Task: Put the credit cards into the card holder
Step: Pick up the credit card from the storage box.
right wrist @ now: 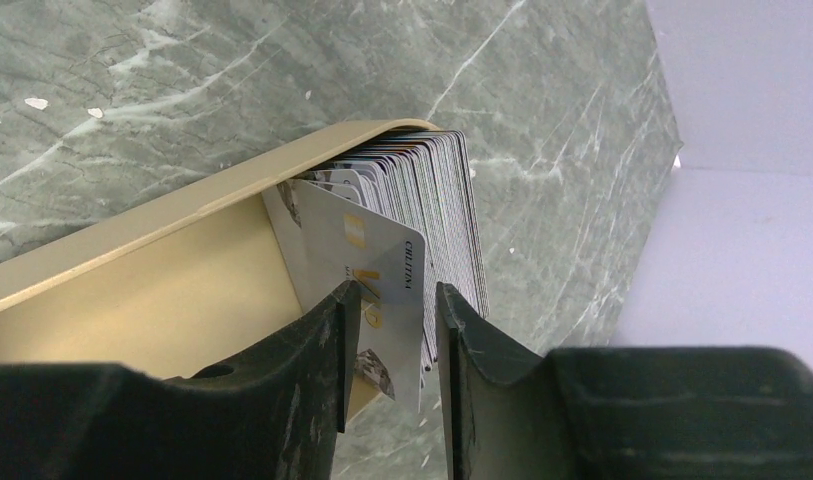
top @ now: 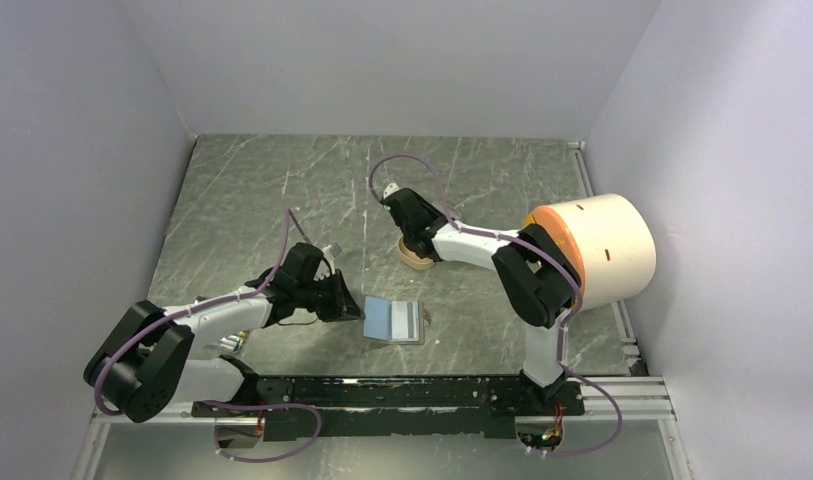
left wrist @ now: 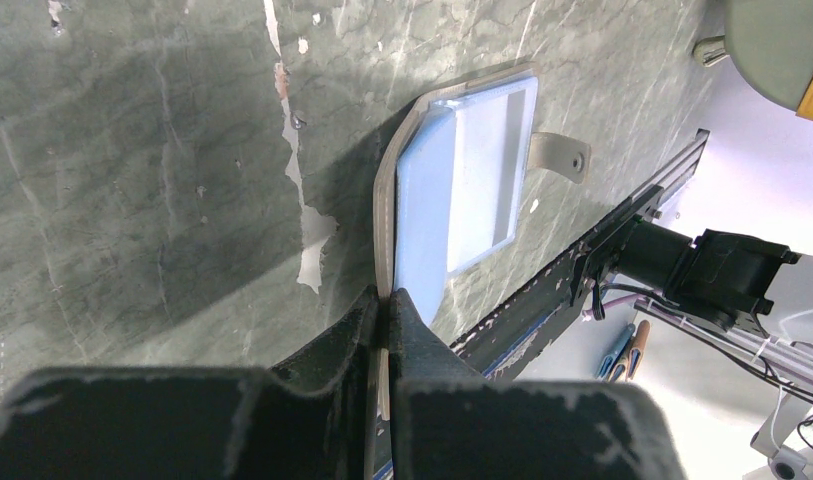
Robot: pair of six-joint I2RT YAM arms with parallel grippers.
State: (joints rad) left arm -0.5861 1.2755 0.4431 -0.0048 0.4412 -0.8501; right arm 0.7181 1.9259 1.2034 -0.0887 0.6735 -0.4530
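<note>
Your left jaws are pinched shut on one edge of the small grey-olive fold-over card holder (left wrist: 472,170). It lies open on the dark green marbled counter (top: 262,200), just beyond the arm bases and between the two arms. Its pale blue inside faces up, and the snap tab (left wrist: 562,158) sticks out on the side away from the jaws.

The pale, thin credit cards (right wrist: 447,200) stand on edge in a tight stack at one end of the tan oval plastic tray (right wrist: 182,215), farther back on the counter.

Your right jaws are parted over that stack, one finger on each side of the front white card (right wrist: 382,250). The wrist view does not settle whether either finger touches it.

The big cream cylinder with the orange face (top: 602,250) sits to the right of the tray.
</note>
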